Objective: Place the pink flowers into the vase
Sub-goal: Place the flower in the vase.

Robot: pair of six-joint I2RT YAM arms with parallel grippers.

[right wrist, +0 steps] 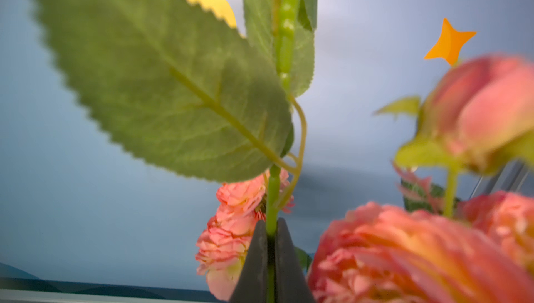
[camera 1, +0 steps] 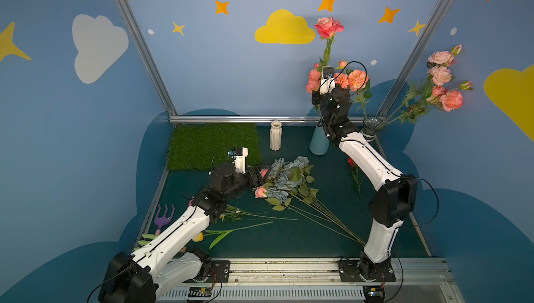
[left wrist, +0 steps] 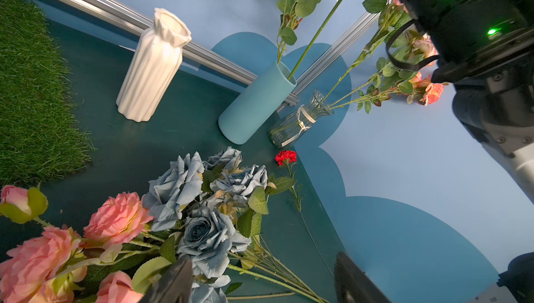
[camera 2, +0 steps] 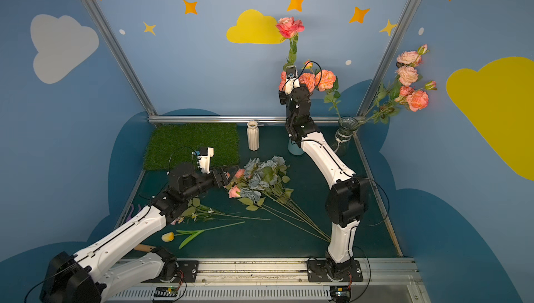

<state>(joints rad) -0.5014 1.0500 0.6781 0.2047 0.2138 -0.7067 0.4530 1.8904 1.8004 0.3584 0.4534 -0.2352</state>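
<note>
Several pink flowers [camera 1: 357, 79] vased, upper right: blue vase [camera 1: 318, 142], glass vase [camera 1: 372, 125]. My right claw [right wrist: 270, 226] pinches the tall rose [camera 1: 328, 27] by its stem there. My left claw [left wrist: 263, 258], spread, beside the pink spray [left wrist: 118, 217] left on counter [camera 1: 318, 229], centre.

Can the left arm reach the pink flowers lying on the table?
Probably yes: the open left tool sits right beside the pink flowers, nothing in between, though grey-blue roses lie against them.

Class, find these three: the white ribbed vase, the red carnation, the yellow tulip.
White ribbed vase [left wrist: 150, 70]: left wrist view, middle of its body.
Red carnation [left wrist: 286, 156]: left wrist view, on its bloom.
Yellow tulip [camera 2: 168, 237]: a top view, on its flower head.
</note>
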